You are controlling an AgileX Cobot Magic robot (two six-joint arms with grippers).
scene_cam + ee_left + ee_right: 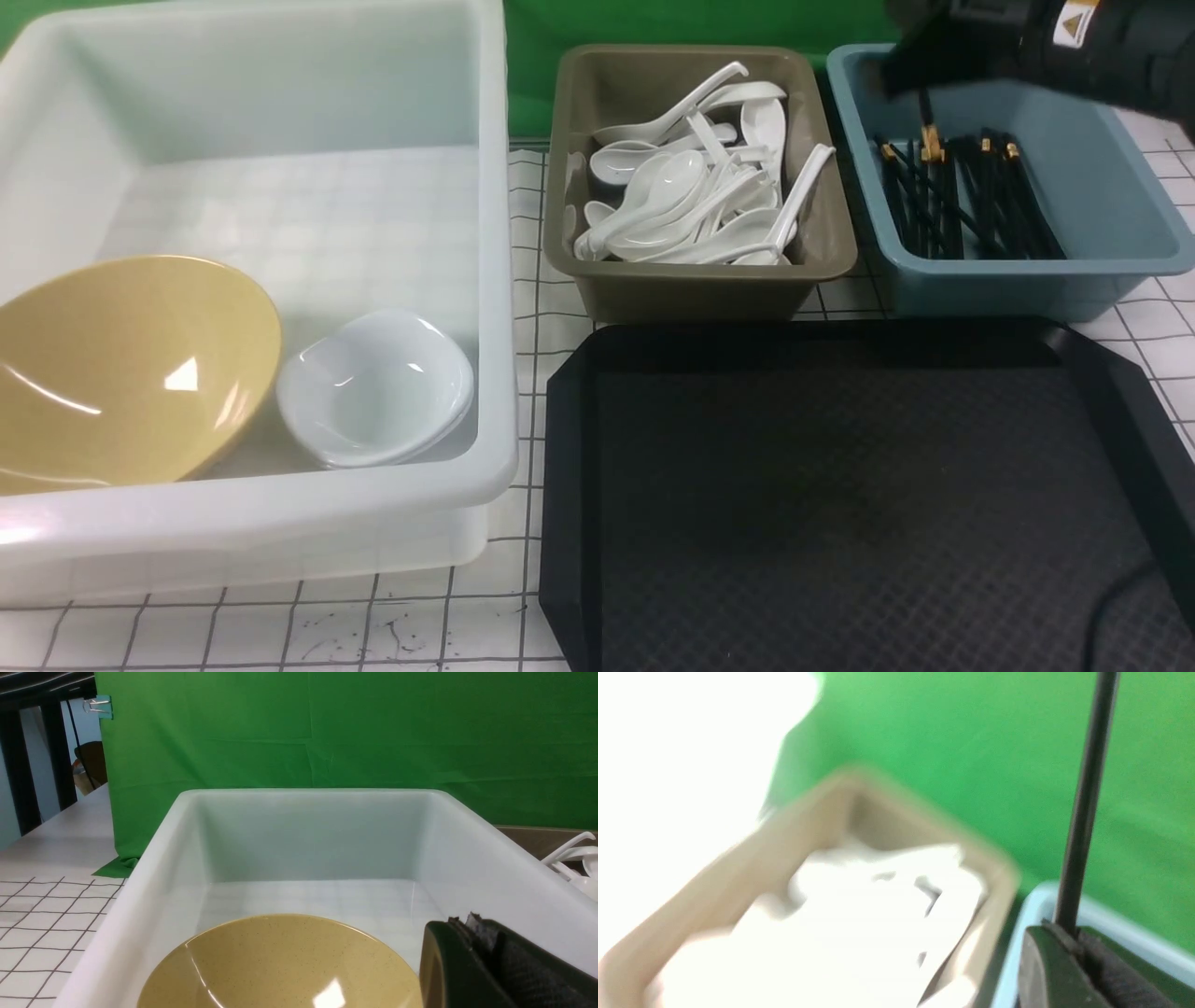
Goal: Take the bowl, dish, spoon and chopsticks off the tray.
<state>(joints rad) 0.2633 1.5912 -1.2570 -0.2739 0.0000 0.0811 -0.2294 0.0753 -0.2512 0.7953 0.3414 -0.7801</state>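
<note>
Grid tabletop: I see bowl [121, 364] in white tub [499, 280] left of tray [840, 485], left gripper [467, 926] jaws together. Right gripper [1071, 933] clamps chopstick [1085, 802] above blue tub [1102, 205] behind tray.

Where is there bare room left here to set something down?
The black tray is wholly bare. The white tub is free behind the yellow bowl and white dishes. The brown tub is heaped with spoons. The blue tub holds chopsticks on its left and is bare on its right.
</note>
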